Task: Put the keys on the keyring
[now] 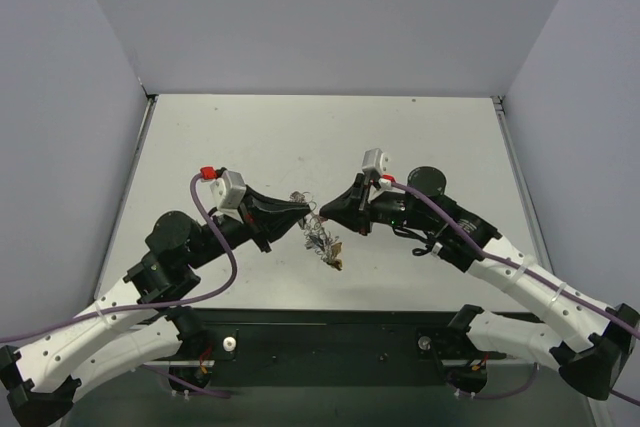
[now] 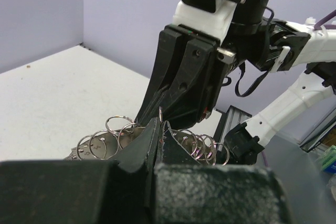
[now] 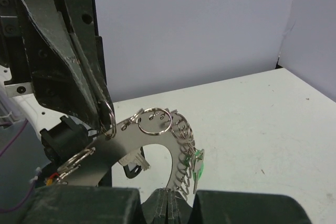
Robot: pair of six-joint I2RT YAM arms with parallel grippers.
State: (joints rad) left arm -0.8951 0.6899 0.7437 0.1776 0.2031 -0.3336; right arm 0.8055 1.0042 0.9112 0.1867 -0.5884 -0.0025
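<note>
Pincers both closed tight: my left gripper (image 1: 304, 212) pinches the keyring near its top and my right gripper (image 1: 326, 210) is close beside it, apparently steadying it for threading keys (image 3: 199, 164).

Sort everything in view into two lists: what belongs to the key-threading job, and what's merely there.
Belongs to the job:
- keyring, with its gold tag
- green key among the keyring's small rings
- left gripper, shut on the keyring, and right gripper, shut close beside it

Merely there:
- table
- walls
- purple cable
</note>
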